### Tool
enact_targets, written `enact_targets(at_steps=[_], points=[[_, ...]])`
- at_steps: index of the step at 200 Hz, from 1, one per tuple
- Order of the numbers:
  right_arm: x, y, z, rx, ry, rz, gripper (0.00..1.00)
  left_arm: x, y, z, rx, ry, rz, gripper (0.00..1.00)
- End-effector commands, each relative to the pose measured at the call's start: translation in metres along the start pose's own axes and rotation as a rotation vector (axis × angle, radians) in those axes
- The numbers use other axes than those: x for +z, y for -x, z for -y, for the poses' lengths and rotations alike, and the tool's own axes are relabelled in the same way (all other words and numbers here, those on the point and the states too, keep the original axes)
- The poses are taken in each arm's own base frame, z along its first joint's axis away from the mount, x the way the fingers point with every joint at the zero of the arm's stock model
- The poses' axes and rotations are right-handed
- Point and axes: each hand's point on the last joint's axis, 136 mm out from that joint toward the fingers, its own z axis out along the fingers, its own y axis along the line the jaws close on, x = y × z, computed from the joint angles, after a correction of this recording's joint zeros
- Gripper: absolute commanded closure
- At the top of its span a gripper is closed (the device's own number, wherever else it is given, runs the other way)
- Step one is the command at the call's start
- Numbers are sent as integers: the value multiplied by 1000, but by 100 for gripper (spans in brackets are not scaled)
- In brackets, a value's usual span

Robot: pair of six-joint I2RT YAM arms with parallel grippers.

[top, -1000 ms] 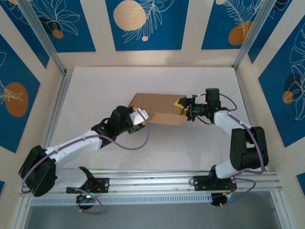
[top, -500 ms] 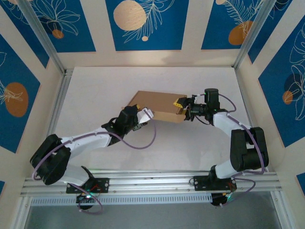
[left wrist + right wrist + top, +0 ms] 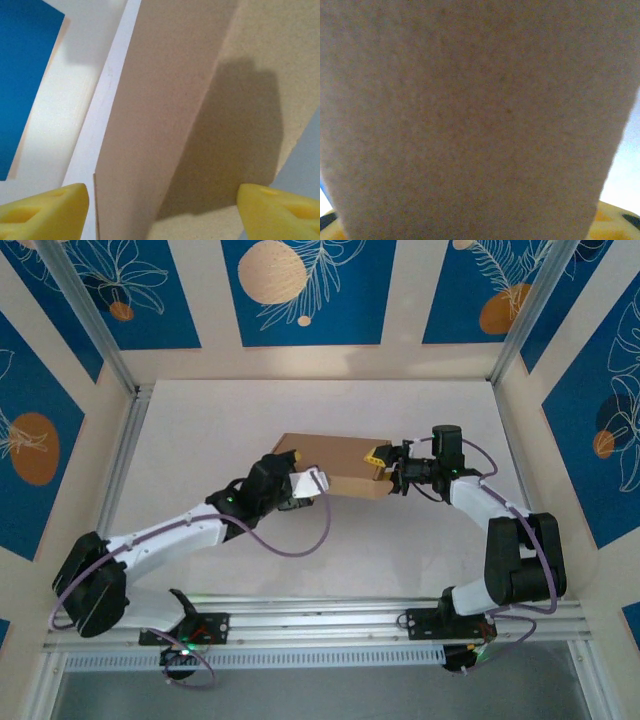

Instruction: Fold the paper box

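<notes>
Top view, left to right: the left arm reaches from the near-left corner of the white table (image 3: 200,440) toward the centre, where the left gripper (image 3: 312,483) meets the near-left corner of the paper box (image 3: 330,455). The box lies near the middle of the table, slightly right of centre, with its long side running left to right. Its top panel lies closed over it, so the interior is hidden. In the left wrist view the yellow fingers (image 3: 45,210) stand spread wide with a cardboard edge and panel between them. A sliver of table shows between the finger at the left of that view and the cardboard, so this gripper straddles the corner without clamping it. The box is plain brown cardboard, shallow and rectangular, with a sharp fold between its darker top and its lighter near wall. At its right end the right gripper (image 3: 384,466) is closed on the box, one yellow pad lying on the top panel's edge. In the right wrist view the cardboard spans from one finger (image 3: 615,225) to the other.
</notes>
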Motion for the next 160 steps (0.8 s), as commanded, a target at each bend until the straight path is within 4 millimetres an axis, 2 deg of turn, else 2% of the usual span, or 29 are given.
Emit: enact_targets(at_steps=[1, 29, 60, 86, 116, 147, 160], points=[[-2, -33, -15, -2, 42, -119, 65, 11, 16, -9, 83, 124, -2, 19], [-3, -37, -20, -4, 48, -125, 66, 20, 17, -15, 102, 215, -24, 19], [-4, -39, -23, -6, 53, -129, 66, 21, 19, -21, 96, 246, -22, 24], [-4, -39, -22, 2, 55, -129, 66, 17, 21, -25, 91, 247, -30, 36], [-4, -41, -22, 20, 69, -128, 66, 12, 15, -19, 74, 202, -47, 48], [-6, -43, -27, 13, 72, -123, 66, 0, 14, -16, 48, 215, 15, 50], [-7, -45, -29, 12, 75, -125, 66, -2, 12, -16, 61, 219, 9, 47]])
